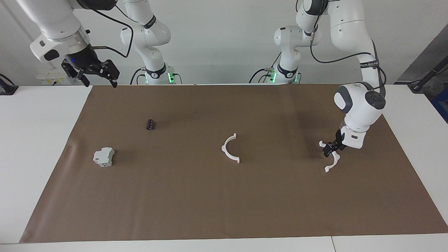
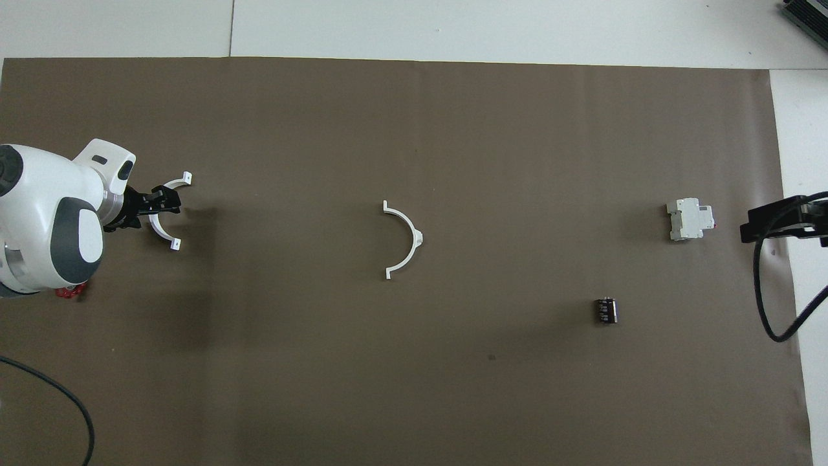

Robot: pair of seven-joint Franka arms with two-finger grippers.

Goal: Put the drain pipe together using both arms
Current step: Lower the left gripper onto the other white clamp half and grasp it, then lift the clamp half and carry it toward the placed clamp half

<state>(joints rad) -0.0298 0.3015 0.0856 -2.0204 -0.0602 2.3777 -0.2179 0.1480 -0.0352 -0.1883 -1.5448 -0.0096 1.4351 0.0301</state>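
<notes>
On the brown mat [image 1: 224, 203], the left gripper [image 1: 328, 148] straddles one pipe half [image 1: 331, 163], grasp unclear; it should close squarely.

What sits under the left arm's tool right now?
A white half-ring arc on the brown mat, under the left tool. Both arc ends show; the middle is covered by the tool, so contact is unclear.

A white worktop [image 1: 42, 147] carried a broad brown mat [image 1: 224, 203]. A plain white wall [image 1: 224, 38] rose at the robots' end, evenly lit.
</notes>
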